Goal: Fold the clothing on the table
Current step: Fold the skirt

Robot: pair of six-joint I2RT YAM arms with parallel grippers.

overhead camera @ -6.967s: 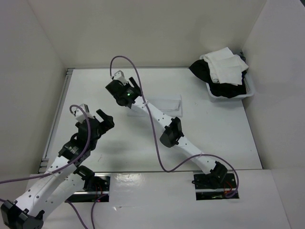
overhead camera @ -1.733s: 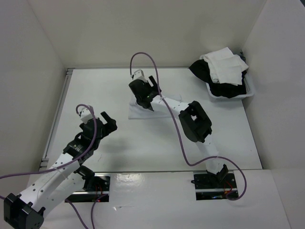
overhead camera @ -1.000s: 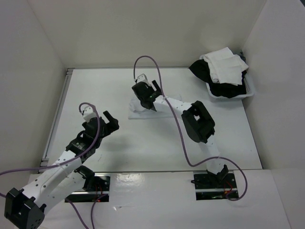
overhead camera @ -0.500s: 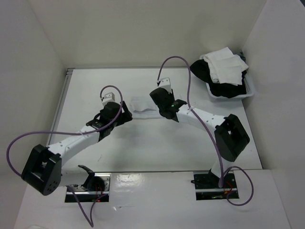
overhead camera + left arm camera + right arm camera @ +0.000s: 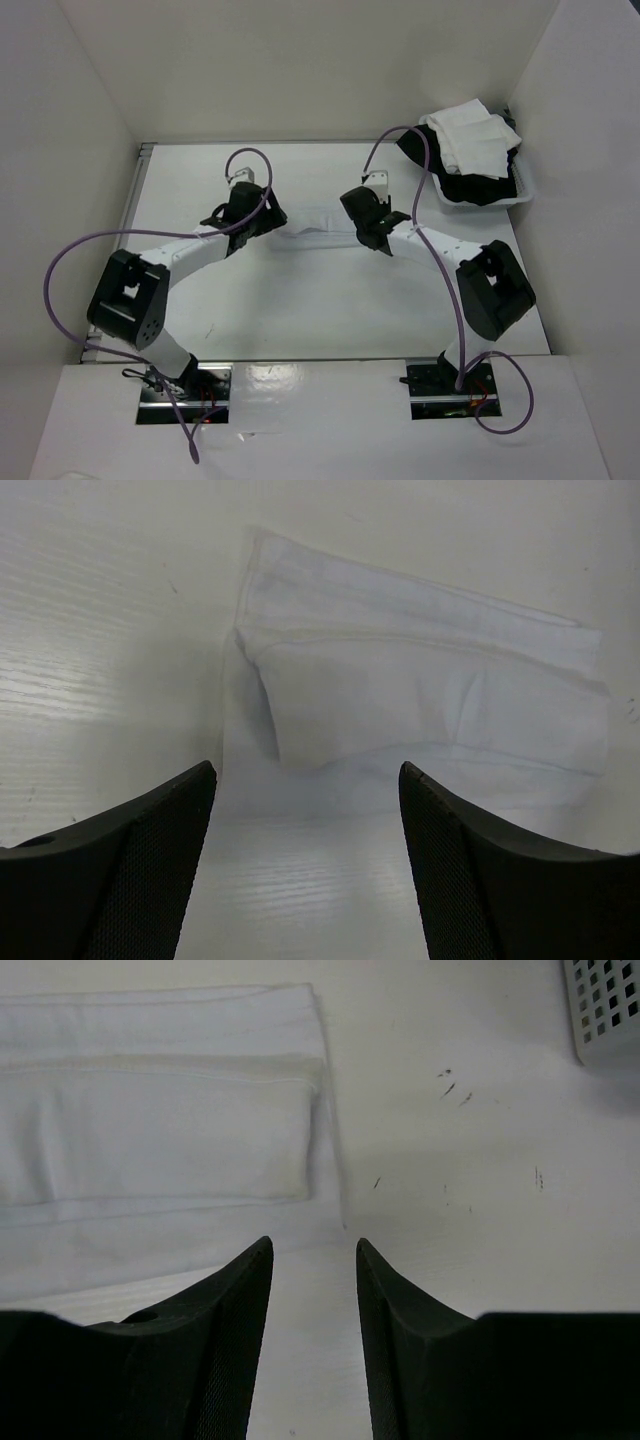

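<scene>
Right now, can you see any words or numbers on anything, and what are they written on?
None: no words, numbers, labels or signs can be read on the clothing, the table, the bin or the arms.
The tiny dark specks on the table are just marks, not letters.

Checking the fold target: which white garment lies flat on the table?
The thin clothing spread on the table; the other white garment sits crumpled atop black ones in the bin.
</scene>
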